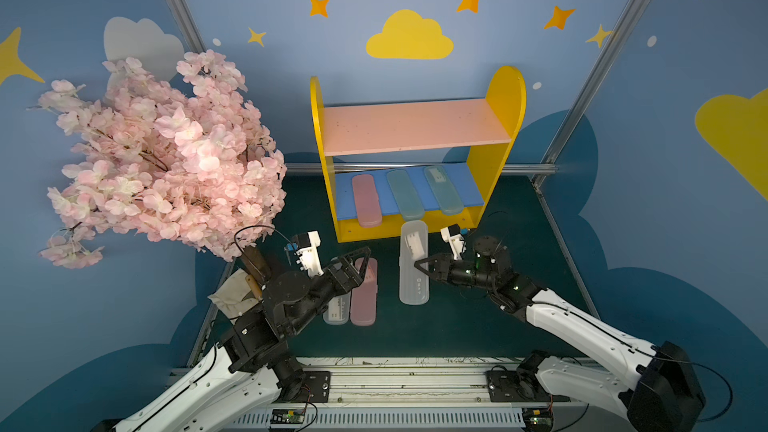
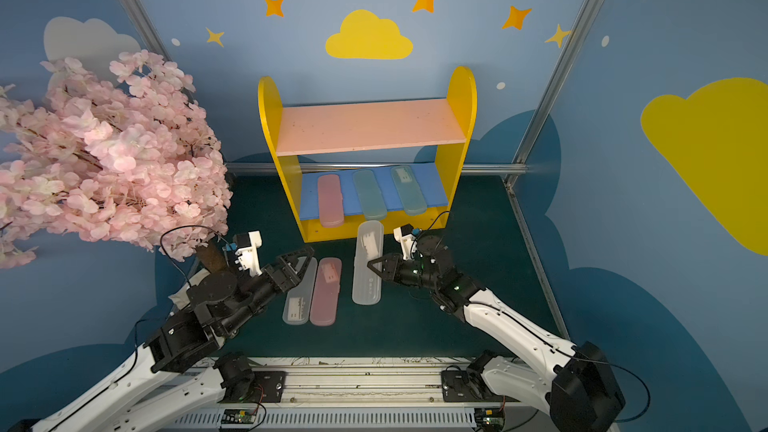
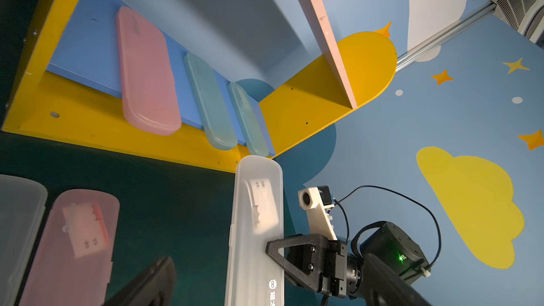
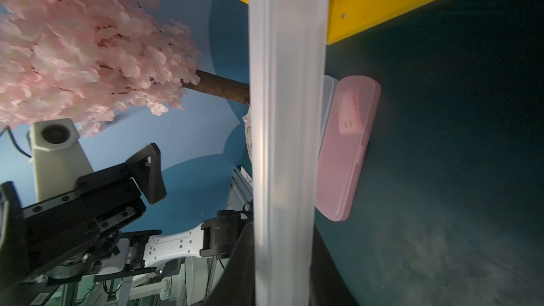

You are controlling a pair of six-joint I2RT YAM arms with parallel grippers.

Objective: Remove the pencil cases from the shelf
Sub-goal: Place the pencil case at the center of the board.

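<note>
Right end effector clamping frosted case, left arm half-hiding second frosted case

Under the pink board the shelf opens only toward six o'clock, a low slot. The blossom tree overhangs nine o'clock. A frosted case and a pink case lie left of mid-mat in the way. The mat is bare at three and six o'clock.
</note>
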